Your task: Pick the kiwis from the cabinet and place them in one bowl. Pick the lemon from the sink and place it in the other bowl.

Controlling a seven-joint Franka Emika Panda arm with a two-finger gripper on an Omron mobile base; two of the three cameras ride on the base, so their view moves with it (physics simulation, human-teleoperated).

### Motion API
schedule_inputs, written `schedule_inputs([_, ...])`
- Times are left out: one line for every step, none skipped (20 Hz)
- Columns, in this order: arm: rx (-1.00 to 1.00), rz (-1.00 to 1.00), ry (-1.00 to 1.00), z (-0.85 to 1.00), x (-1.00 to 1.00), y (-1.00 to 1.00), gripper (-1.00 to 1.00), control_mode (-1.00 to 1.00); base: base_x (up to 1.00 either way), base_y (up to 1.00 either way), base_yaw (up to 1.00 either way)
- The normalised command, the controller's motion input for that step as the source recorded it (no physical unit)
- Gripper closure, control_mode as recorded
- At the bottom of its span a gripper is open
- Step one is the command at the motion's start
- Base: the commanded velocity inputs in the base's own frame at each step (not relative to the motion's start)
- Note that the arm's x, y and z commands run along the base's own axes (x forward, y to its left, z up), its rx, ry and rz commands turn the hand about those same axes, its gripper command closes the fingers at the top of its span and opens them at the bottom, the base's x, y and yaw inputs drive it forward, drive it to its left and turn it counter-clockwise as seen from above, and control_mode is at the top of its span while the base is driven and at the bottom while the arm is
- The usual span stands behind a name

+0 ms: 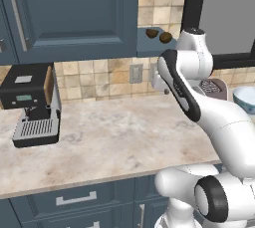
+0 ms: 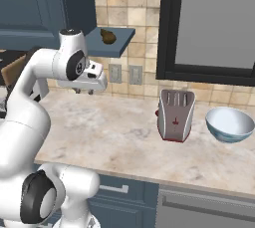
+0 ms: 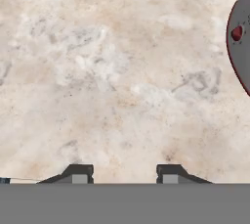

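Kiwis point(image 1: 158, 35) sit up on the cabinet's open end shelf point(image 2: 113, 39), far above the marble surface point(image 1: 119, 137). Hand point(image 2: 83, 91) hovers below, closed on nothing. I'd guess they're light, a bit soft and roll easily, so pinch across the middle, gently.

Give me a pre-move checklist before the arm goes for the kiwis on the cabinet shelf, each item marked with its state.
1. Kiwis lie on the open end shelf of the cabinet: ok.
2. Gripper holds nothing, fingertips apart over bare counter: ok.
3. Gripper at shelf height: not ok, it hangs below the shelf.
4. Bowl is empty, upright on the counter beside the toaster: ok.
5. Second bowl located: cannot tell.
6. Coffee machine stands clear of the shelf, off to the left: ok.
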Motion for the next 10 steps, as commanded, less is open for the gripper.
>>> schedule_inputs([0.00,0.00,0.00,0.00,-0.02,0.00,-1.00,-1.00,0.00,0.00,0.00])
schedule_inputs([0.00,0.00,0.00,0.00,0.00,0.00,-1.00,-1.00,0.00,0.00,0.00])
schedule_inputs([0.00,0.00,-0.05,0.01,-0.03,0.00,-1.00,-1.00,0.00,0.00,0.00])
schedule_inputs([0.00,0.00,-0.13,0.21,-0.09,-0.02,-1.00,-1.00,0.00,0.00,0.00])
schedule_inputs([0.02,0.00,-0.21,0.40,-0.17,0.00,-1.00,-1.00,0.00,0.00,0.00])
schedule_inputs([0.00,0.00,-0.19,0.49,-0.20,0.00,-1.00,-1.00,0.00,0.00,0.00])
schedule_inputs([0.00,0.00,-0.18,0.53,-0.20,0.00,-1.00,-1.00,0.00,0.00,0.00])
schedule_inputs([0.00,0.00,-0.20,0.61,-0.21,0.00,-1.00,-1.00,0.00,0.00,0.00])
schedule_inputs([0.00,0.00,-0.22,0.64,-0.25,0.00,-1.00,-1.00,0.00,0.00,0.00])
schedule_inputs([-0.01,0.00,-0.24,0.55,-0.28,0.00,-1.00,-1.00,0.00,0.00,0.00])
